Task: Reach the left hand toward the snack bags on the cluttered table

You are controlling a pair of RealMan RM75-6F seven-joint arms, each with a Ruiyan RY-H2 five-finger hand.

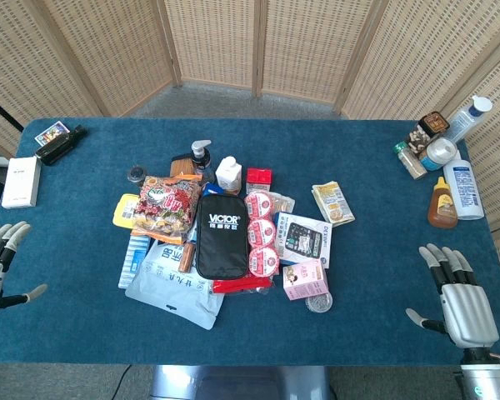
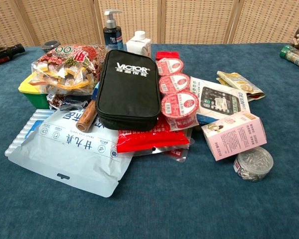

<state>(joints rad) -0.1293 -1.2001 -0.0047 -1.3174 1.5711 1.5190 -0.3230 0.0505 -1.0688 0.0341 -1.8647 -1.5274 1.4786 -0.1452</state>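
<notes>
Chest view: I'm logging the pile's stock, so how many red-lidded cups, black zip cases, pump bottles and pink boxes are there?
Red-lidded cups: 3
Black zip case: 1
Pump bottle: 1
Pink box: 1
Total: 6

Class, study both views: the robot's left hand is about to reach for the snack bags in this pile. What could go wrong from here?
1. The open left hand sits at the table edge; the clear bag of wrapped snacks rests atop a yellow-green tray, so a push may slide it off.
2. The dark pump bottle and white carton stand upright just behind; overreaching could topple them.
3. The black zippered Victor case overlaps neighbours, so the pile may shift.
</notes>
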